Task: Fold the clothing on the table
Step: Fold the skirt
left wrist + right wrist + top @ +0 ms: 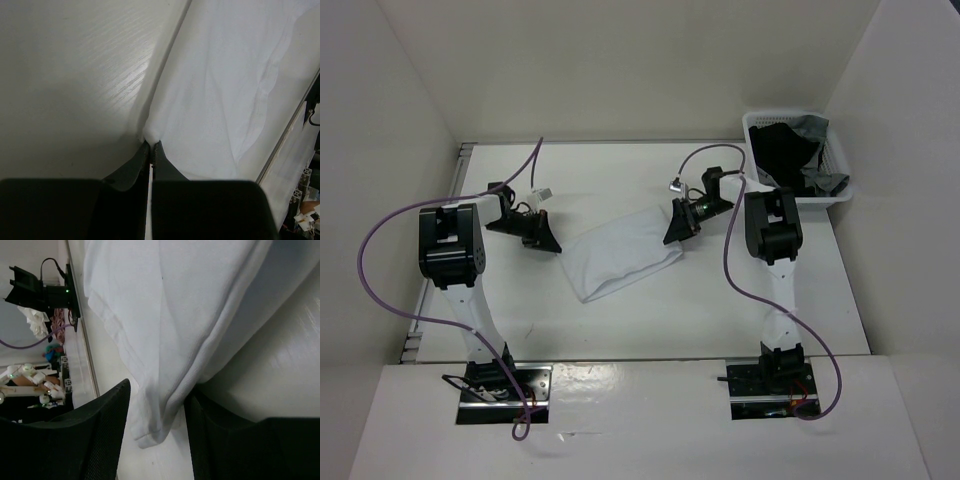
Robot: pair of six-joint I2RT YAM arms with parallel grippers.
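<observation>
Thin plain white fabric garment (pixel 165 315), corner between the black fingers (pixel 100 430) of the right gripper (pixel 160 387), jaws apart, matte white tabletop (pixel 280 375) beneath

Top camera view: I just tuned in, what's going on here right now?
Both arms are at the plain white thin fabric garment, which lies as a rough oblong on the matte white tabletop. The left claw is shut, pinching the garment's left corner. The right claw stands open at the opposite end, its jaws either side of a bunched corner of cloth, not gripping it. A white slatted plastic basket holding dark garments sits at the far right corner.
</observation>
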